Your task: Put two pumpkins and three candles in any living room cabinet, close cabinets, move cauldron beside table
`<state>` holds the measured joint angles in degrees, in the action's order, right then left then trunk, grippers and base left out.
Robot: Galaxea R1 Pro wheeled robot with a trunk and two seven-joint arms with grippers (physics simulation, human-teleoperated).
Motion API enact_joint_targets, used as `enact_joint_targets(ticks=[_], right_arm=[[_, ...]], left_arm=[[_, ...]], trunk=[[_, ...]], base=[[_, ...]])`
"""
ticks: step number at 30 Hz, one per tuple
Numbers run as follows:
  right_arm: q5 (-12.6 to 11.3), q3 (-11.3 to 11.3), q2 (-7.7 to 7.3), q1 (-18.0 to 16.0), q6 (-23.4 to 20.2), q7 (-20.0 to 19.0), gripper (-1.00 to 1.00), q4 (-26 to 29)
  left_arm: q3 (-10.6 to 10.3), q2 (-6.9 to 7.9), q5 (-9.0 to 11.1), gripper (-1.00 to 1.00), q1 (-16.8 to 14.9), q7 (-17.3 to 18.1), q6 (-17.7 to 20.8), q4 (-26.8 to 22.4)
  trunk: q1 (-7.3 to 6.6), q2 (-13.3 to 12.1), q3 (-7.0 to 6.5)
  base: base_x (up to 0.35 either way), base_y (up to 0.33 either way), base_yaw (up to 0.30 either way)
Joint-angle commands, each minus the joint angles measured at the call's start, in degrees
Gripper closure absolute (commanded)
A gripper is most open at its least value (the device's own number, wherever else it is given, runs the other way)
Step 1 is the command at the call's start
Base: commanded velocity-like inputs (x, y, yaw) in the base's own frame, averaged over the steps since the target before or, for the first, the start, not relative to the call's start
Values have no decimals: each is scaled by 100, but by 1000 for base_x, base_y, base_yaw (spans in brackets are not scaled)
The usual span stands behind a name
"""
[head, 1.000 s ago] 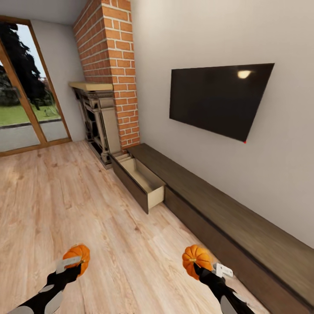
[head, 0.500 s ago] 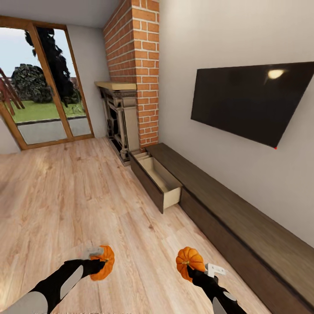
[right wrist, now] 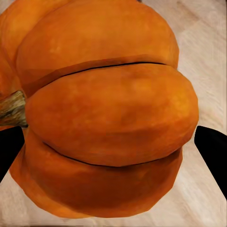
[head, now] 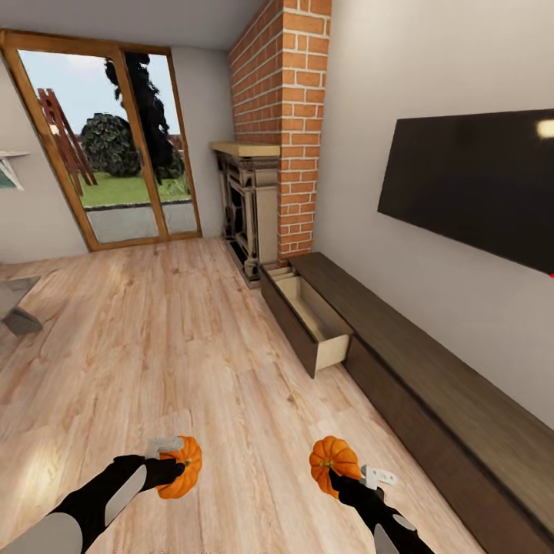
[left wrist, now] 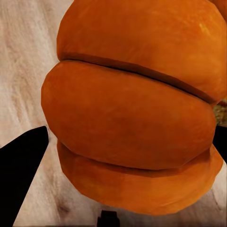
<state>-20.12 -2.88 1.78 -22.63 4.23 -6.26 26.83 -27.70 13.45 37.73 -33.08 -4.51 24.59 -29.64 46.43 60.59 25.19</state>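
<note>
Two orange ribbed pumpkins — left pumpkin (head: 181, 467) and right pumpkin (head: 333, 458) — were held above wood floor. Long dark cabinet (head: 431, 392) sat along the wall, one pale-lined drawer (head: 312, 323) pulled open.

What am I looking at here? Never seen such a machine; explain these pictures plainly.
A simulated wheeled robot with two arms. The wide picture comes from its head camera, looking down over both arms at a living room floor. The left gripper and the right gripper each have their jaws shut on a pumpkin: the left pumpkin and the right pumpkin. The two close-ups are from wrist cameras, each seeing its own pumpkin up close. Ahead along the wall stands the cabinet with one drawer pulled open, beside a brick fireplace and under a television.
</note>
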Motion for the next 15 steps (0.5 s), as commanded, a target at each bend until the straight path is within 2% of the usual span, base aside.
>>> enact_joint_targets(ticks=[1, 15], right_arm=[[-62, -27, -3, -5, 30, -10, 100, -2], [-54, -140, 16, -5, 60, -7, 100, -2]], left_arm=[[-42, 11, 50, 100, -5, -70, 14, -15], [-34, 17, 50, 100, -5, -85, 2, -6]], trunk=[[0, 4, 8], [0, 4, 39]], base=[[0, 0, 291], [0, 0, 291]])
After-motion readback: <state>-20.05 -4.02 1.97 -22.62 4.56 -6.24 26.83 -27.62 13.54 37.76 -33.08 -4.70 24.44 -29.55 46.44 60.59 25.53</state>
